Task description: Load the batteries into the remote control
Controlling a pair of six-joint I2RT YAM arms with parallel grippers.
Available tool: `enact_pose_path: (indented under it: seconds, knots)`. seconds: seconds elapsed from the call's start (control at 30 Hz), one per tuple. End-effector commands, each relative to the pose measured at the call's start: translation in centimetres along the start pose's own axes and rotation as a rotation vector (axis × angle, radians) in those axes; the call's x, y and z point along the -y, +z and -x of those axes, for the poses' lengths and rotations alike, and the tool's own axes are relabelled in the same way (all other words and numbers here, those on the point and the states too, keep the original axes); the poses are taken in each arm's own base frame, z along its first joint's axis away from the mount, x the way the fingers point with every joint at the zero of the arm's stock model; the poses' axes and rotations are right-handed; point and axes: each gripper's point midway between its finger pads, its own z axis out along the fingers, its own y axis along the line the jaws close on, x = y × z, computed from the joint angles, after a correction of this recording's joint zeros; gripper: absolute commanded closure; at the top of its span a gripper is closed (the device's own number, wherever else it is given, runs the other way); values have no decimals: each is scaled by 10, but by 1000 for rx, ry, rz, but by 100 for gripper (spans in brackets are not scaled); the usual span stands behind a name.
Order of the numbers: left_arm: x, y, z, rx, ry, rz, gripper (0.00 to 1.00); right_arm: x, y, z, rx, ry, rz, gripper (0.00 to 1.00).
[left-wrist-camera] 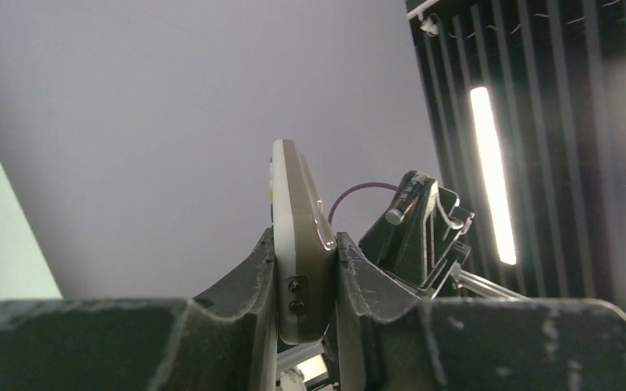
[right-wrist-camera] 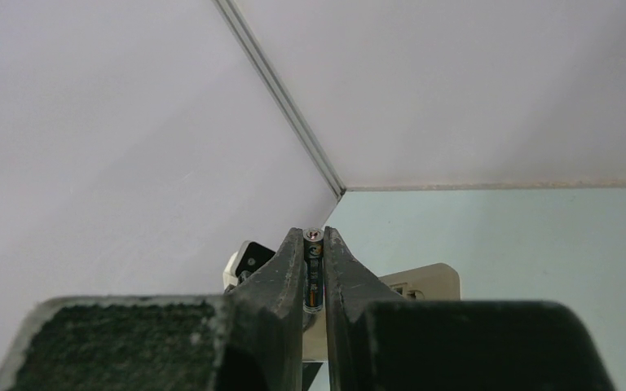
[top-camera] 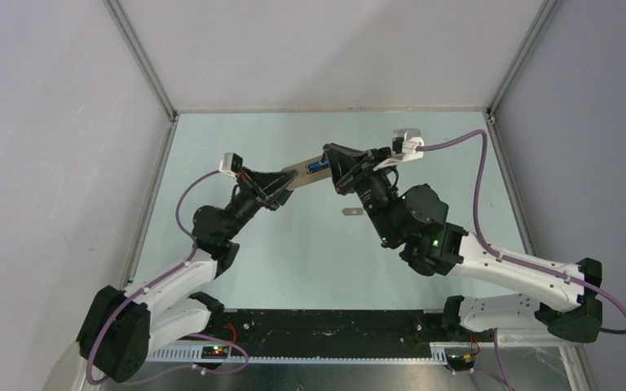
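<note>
Above green worktop (top-camera: pixel 293 269), gripping remote control (left-wrist-camera: pixel 297 244) in left fingers (left-wrist-camera: pixel 244 281), pinching dark battery (right-wrist-camera: pixel 313 269) in right fingers (right-wrist-camera: pixel 281 273), best easing in slowly, straight.

Left hand (top-camera: pixel 279 186) gripping remote (top-camera: pixel 300 173), blue battery (top-camera: pixel 319 165) inside

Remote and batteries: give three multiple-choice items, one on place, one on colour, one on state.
1. Where is the remote? A lying loose B in the left gripper C out of sight
2. Colour of the battery loaded in the remote? A blue B red C green
3. The right gripper is: A open B shut on the dark battery C shut on nothing
Answers: B, its jaws clamp the remote; A, blue shows in the top view; B, the dark battery sits clamped in it.
</note>
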Motion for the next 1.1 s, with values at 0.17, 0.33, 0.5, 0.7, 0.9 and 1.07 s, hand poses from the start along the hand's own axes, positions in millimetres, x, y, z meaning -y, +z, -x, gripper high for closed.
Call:
enact_pose_path:
  seconds: [0.17,0.33,0.5,0.7,0.9,1.07]
  knots:
    - [31,-16,3,34,-118,-175,100,3,2,-21,1,-43,-49,97]
    - [34,-19,2,38,-138,-185,100,3,4,-27,0,-57,-58,96]
    - [31,-19,1,29,-127,-178,100,6,6,-34,5,-90,-91,96]
    - [32,-20,-2,18,-102,-179,100,3,8,-32,28,-90,-94,96]
    - [34,-21,-3,16,-84,-187,100,5,9,-29,51,-72,-118,96]
    - [35,-23,-6,14,-82,-192,100,10,8,-30,53,-75,-153,96]
